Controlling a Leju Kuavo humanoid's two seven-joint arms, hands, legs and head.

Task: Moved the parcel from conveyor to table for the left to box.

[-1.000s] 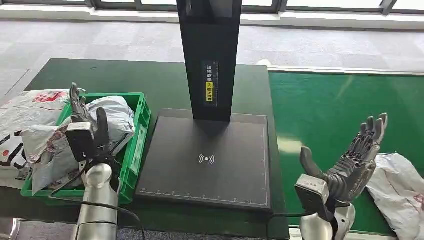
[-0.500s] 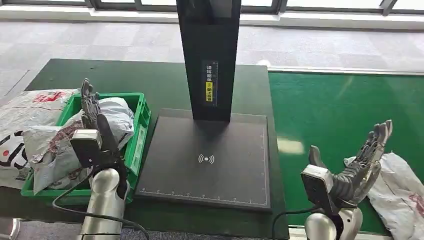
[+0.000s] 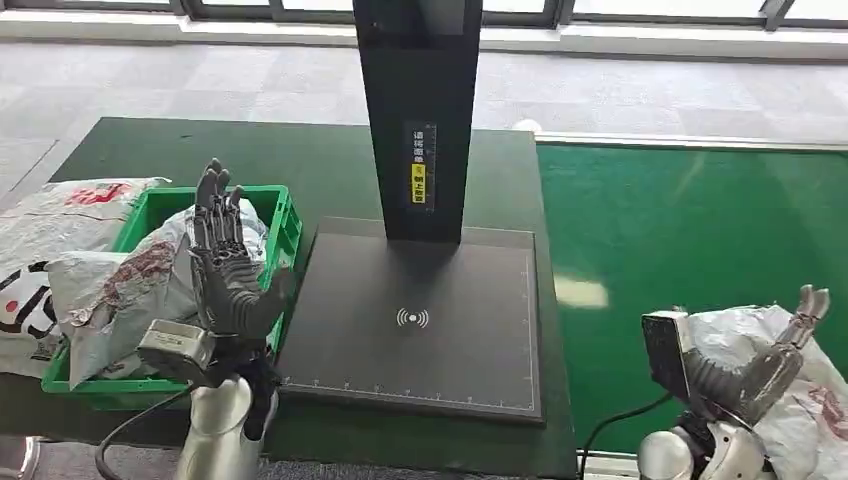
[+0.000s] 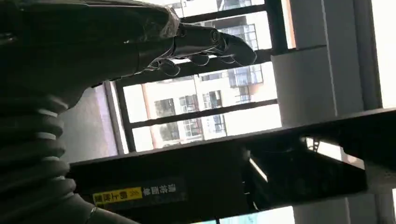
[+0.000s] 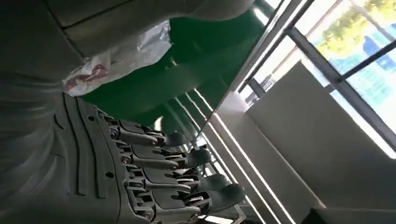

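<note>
The left hand [image 3: 228, 265] is raised upright between the green crate [image 3: 283, 225] and the black scanner plate [image 3: 410, 320], palm turned toward the plate, fingers extended and spread with nothing held. Compared with the frame one second earlier, this hand has been shifted from above the crate's contents toward the crate's right wall and rotated so that the palm is presented. In the left wrist view, the fingers [image 4: 210, 44] are seen nearly straight against the windows, holding nothing.

The right hand [image 3: 760, 365] has been lowered from its earlier raised position over the green conveyor [image 3: 680, 230] and is now at the white parcel [image 3: 800, 400], which lies on the conveyor at the lower right. Its fingers are extended; the parcel is not being grasped, but whether it is being touched cannot be told. In the right wrist view, the fingers [image 5: 159, 163] are shown straight and parted.

Several parcels [image 3: 110, 285] are held in the crate.
</note>
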